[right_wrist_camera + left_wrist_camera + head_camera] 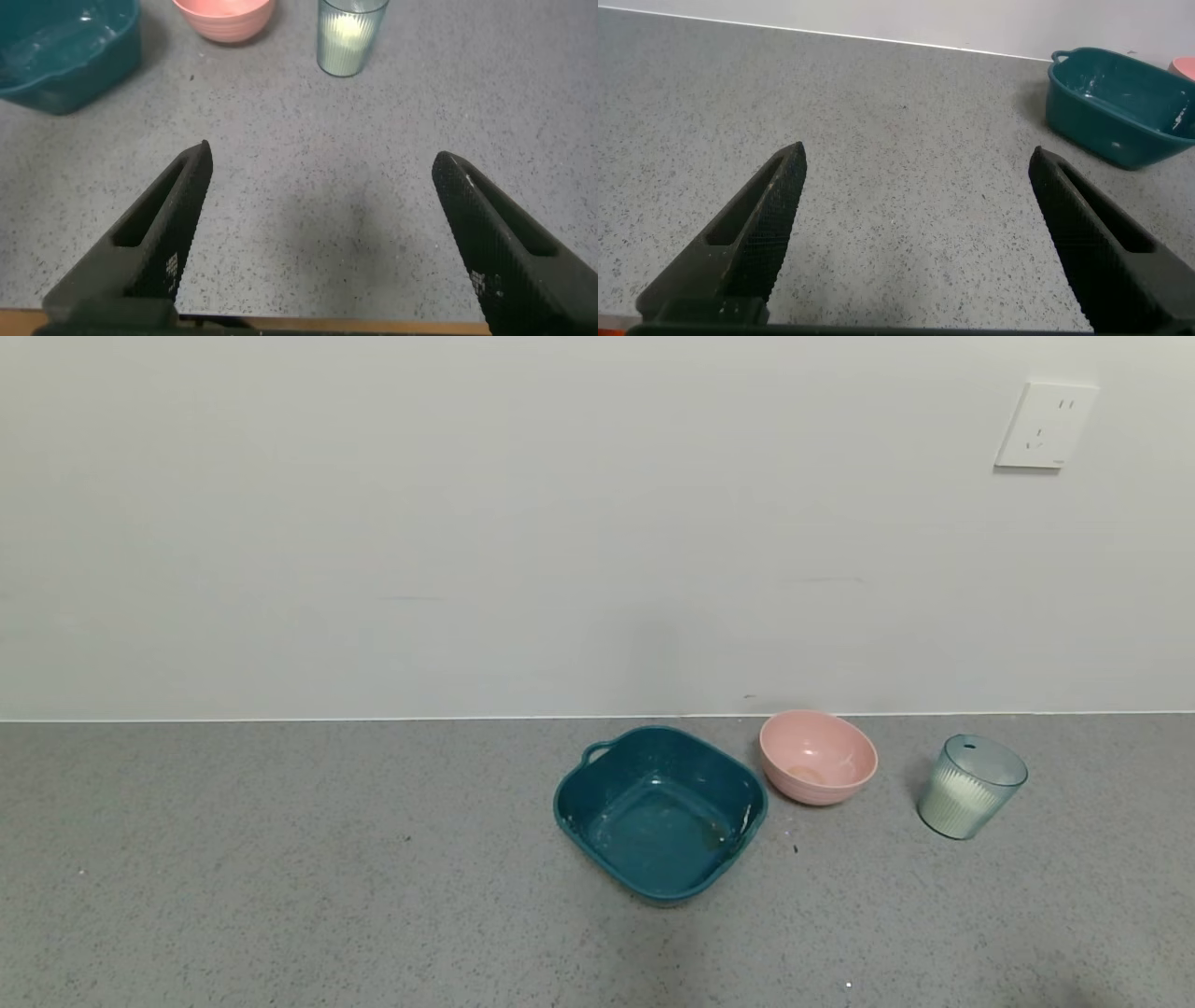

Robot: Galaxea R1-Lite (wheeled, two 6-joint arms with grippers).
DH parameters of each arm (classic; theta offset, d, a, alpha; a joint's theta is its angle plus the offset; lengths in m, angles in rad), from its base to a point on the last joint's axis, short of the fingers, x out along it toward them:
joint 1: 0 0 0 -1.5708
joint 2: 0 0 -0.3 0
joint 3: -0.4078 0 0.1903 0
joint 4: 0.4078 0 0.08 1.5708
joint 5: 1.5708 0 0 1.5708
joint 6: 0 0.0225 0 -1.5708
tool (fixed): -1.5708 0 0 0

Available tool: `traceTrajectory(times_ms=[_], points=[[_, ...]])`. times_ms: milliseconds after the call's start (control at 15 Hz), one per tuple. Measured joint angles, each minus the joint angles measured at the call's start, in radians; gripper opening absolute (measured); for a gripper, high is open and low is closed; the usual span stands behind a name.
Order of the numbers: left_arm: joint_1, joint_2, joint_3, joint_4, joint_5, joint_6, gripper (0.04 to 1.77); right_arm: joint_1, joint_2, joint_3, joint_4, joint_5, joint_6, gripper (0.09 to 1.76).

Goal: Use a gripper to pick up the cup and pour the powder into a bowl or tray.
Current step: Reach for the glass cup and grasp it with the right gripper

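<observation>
Cup (971, 788) stands upright on the grey counter (280, 859), at the right end of a row, near the wall (467, 523). White powder (954, 798) is seen through its ribbed wall, filling the lower part. The pink bowl (818, 757) is to its left, apart from it, and the dark teal tray (659, 812) is just beside the bowl, further left. The right gripper (322, 233) hangs above bare counter, well short of the cup, its fingers spread wide and holding nothing. The left gripper (920, 229) is also spread wide with nothing between the fingers, over the counter at the left of the tray. A white wall socket (1046, 426) is on the wall above the cup.
</observation>
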Motion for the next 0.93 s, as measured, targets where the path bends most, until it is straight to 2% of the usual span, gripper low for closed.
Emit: traceTrajectory(times_ms=[267, 600, 933], points=[[0.000, 0.000, 0.000, 0.000, 0.000, 0.000, 1.72, -0.033, 0.208, -0.056, -0.069, -0.015, 0.000, 1.71], [0.000, 0.000, 0.000, 0.000, 0.000, 0.000, 1.72, -0.119, 0.483, -0.070, -0.286, -0.011, -0.010, 1.71], [0.000, 0.000, 0.000, 0.000, 0.000, 0.000, 1.72, -0.174, 0.703, -0.061, -0.427, -0.010, -0.061, 1.71]])
